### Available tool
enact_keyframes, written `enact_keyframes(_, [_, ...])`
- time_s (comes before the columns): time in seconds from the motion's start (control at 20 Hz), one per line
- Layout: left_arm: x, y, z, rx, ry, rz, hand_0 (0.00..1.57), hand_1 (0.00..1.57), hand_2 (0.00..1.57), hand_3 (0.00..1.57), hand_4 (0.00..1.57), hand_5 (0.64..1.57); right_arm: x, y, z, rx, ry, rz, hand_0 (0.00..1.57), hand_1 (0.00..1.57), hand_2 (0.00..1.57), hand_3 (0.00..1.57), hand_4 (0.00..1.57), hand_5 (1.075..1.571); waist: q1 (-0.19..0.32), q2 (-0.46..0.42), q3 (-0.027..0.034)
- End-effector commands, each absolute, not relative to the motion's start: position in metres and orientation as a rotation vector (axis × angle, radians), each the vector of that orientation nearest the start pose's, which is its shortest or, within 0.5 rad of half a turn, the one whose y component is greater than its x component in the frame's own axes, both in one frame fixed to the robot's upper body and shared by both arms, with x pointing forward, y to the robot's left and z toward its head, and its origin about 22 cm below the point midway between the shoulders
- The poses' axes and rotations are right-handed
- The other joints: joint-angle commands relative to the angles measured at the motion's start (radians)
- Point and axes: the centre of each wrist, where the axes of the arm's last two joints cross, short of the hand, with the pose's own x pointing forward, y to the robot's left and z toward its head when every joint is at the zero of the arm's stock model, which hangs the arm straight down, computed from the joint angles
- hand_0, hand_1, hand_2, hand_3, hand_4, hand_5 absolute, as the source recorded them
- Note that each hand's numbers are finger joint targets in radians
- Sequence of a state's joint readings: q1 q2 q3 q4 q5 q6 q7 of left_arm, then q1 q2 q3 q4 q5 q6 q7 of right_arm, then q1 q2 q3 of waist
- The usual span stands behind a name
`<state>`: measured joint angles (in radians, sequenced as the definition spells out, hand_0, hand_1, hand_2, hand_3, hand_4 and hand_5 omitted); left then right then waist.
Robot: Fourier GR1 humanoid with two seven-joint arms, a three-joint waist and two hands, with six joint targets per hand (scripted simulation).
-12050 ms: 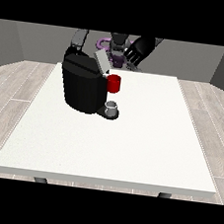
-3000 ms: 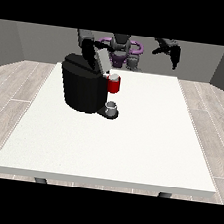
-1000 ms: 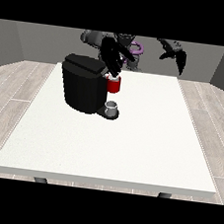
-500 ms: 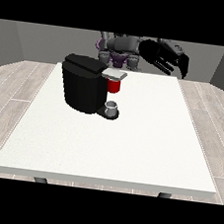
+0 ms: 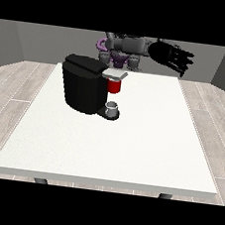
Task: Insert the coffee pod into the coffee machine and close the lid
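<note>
The black coffee machine (image 5: 86,87) stands on the table's left half, with its lid (image 5: 84,63) lying flat on top. Its grey brew head (image 5: 115,75) sticks out to the right over a red part (image 5: 115,86). A small grey cup (image 5: 113,108) stands on the drip tray below. No coffee pod shows anywhere. The hand at the view's right (image 5: 172,56) is raised above the table's far edge, to the right of the machine, with its fingers spread and holding nothing. The hand at the view's left does not show; only a grey arm (image 5: 109,38) appears beside the torso.
The white table (image 5: 130,146) stretches wide in front of and to the right of the machine. The robot's torso (image 5: 126,49) stands behind the far edge. Wooden floor surrounds the table.
The machine's lid still lies flat. The hand at the view's right has swung a little higher and outward.
</note>
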<state>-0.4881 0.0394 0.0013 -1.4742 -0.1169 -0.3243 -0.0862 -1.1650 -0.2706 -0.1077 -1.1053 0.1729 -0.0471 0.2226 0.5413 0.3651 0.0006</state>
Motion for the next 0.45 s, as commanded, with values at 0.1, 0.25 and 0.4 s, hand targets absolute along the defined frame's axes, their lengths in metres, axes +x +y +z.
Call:
enact_keyframes(0.1, [0.325, 0.190, 0.087, -0.236, -1.876, -0.514, 0.00, 0.00, 0.00, 0.00, 0.27, 1.571, 0.416, -0.132, 0.244, -0.128, -2.056, 0.422, 0.00, 0.00, 0.00, 0.00, 0.00, 1.571, -0.071, -0.083, -0.0005])
enact_keyframes(0.25, [0.328, 0.226, 0.063, -0.192, -1.835, -0.441, 0.00, 0.00, 0.00, 0.00, 0.27, 1.571, 0.397, -0.081, 0.230, -0.016, -2.064, 0.480, 0.00, 0.00, 0.00, 0.00, 0.18, 1.571, -0.131, -0.124, -0.0014])
enact_keyframes(0.4, [0.315, 0.239, 0.048, -0.149, -1.813, -0.378, 0.00, 0.00, 0.00, 0.00, 0.27, 1.571, 0.392, -0.088, 0.179, 0.085, -2.019, 0.532, 0.00, 0.00, 0.00, 0.00, 0.26, 1.571, -0.219, -0.170, -0.0008])
